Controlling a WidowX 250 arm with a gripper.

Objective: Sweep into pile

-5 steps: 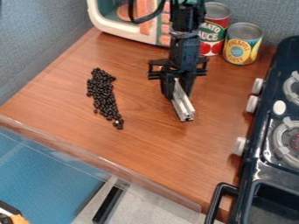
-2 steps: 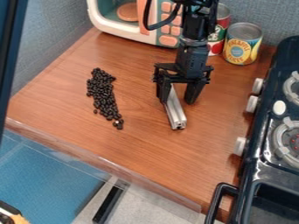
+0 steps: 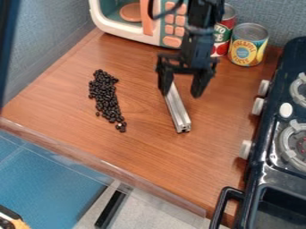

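Smooth wood-look counter (image 3: 197, 163), matt metal bar (image 3: 178, 109), glossy black stove (image 3: 272, 167), glossy dark beans (image 3: 106, 98).

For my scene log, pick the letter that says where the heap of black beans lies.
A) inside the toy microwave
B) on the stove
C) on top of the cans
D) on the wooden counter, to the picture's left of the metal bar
D: the black beans lie in a strip on the wooden counter, with the metal bar to their right.

On the brown wooden counter (image 3: 155, 154), black beans (image 3: 108, 100) are strewn in a long patch; a silver bar (image 3: 179, 109) is laid apart from them. Behind, a toy microwave (image 3: 116, 29), red can (image 3: 222, 39) and yellow can (image 3: 245, 48) are lined up.
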